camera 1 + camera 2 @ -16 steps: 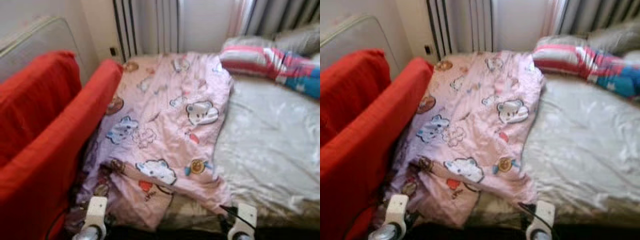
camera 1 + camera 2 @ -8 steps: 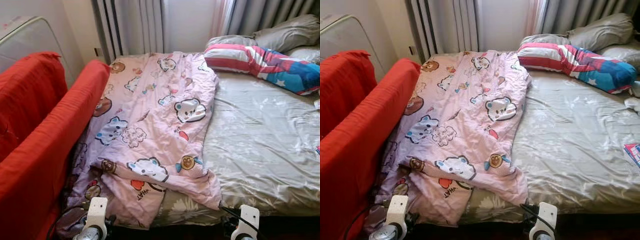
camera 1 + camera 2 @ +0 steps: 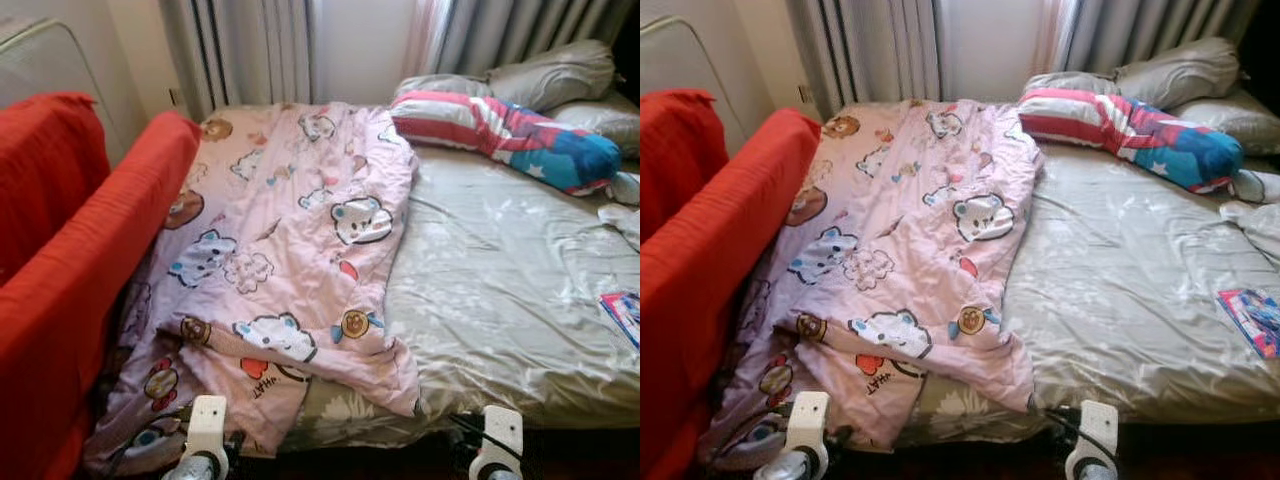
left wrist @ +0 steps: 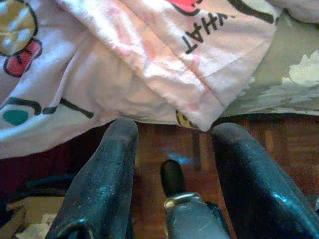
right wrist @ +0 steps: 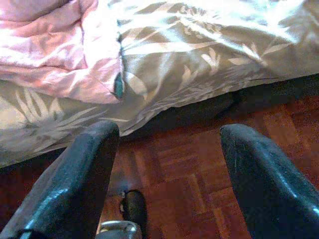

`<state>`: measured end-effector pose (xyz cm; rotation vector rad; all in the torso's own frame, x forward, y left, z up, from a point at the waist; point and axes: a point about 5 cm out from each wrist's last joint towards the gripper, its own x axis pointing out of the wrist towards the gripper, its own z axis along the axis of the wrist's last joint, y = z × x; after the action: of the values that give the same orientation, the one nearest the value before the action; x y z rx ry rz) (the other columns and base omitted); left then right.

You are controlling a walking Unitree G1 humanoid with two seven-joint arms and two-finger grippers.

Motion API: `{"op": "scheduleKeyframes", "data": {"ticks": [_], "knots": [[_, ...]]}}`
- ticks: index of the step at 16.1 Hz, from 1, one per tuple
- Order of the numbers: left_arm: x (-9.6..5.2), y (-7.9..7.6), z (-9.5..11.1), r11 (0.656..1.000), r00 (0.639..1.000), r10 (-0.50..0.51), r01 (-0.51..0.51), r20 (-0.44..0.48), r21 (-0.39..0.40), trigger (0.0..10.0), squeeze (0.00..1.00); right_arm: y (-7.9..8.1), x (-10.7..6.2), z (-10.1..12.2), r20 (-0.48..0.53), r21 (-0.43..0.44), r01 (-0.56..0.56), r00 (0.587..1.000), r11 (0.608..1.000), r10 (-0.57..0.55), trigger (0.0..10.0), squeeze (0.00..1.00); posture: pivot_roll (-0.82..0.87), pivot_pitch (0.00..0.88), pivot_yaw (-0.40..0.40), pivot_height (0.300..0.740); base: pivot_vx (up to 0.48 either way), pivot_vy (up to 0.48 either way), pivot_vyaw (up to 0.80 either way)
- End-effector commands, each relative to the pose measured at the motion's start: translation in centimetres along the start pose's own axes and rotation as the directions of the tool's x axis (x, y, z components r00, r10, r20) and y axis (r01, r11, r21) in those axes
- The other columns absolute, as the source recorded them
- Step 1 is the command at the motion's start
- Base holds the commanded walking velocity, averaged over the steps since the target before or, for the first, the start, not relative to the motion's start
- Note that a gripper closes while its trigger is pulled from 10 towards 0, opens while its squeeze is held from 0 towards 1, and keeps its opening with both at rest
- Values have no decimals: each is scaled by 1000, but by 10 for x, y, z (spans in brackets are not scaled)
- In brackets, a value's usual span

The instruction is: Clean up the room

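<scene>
A pink cartoon-print quilt (image 3: pixel 285 260) lies crumpled over the left half of a bed with a grey leaf-print sheet (image 3: pixel 500 290); its lower corner hangs off the foot of the bed. My left gripper (image 4: pixel 172 144) is open, hanging just below that drooping quilt edge (image 4: pixel 164 74) above the floor. My right gripper (image 5: pixel 169 139) is open above the parquet floor (image 5: pixel 199 179), close to the sheet's hanging edge (image 5: pixel 189 74). Both wrists show at the bottom of the eye views, the left wrist (image 3: pixel 207 440) and the right wrist (image 3: pixel 497 440).
A red-covered sofa (image 3: pixel 70 270) stands tight against the bed's left side. A striped pillow (image 3: pixel 500 130) and grey pillows (image 3: pixel 555 75) lie at the head. A small colourful booklet (image 3: pixel 622 312) rests near the bed's right edge. Curtains line the back wall.
The camera has turned to the right, bringing more of the bed's right side and the booklet into view. The earlier blur has cleared. Quilt and grippers look unmoved.
</scene>
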<state>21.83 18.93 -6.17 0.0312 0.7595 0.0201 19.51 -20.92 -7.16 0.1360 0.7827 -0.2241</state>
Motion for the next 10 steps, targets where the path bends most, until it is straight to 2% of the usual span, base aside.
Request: {"op": "scheduleKeyframes", "data": {"ticks": [1, 4, 10], "knots": [[-2, 5, -5, 1000, 1000, 17, -17, -12, 8, 10000, 0, 3, 0, -2, -6, 17, -2, 1000, 1000, 2, 10000, 0, -21, 41, -28, 740, 0, 0, 0], [-4, 11, -8, 999, 999, 34, -33, -22, 9, 10000, 0, 8, -1, -6, -17, 19, -12, 1000, 1000, 12, 10000, 0, -17, 49, -17, 740, 0, 0, 0], [-2, 11, -3, 999, 1000, 6, -5, -13, 36, 10000, 0, 0, -2, -8, -25, 43, 28, 999, 999, -27, 10000, 0, -21, 38, -6, 740, 0, 0, 0]]}}
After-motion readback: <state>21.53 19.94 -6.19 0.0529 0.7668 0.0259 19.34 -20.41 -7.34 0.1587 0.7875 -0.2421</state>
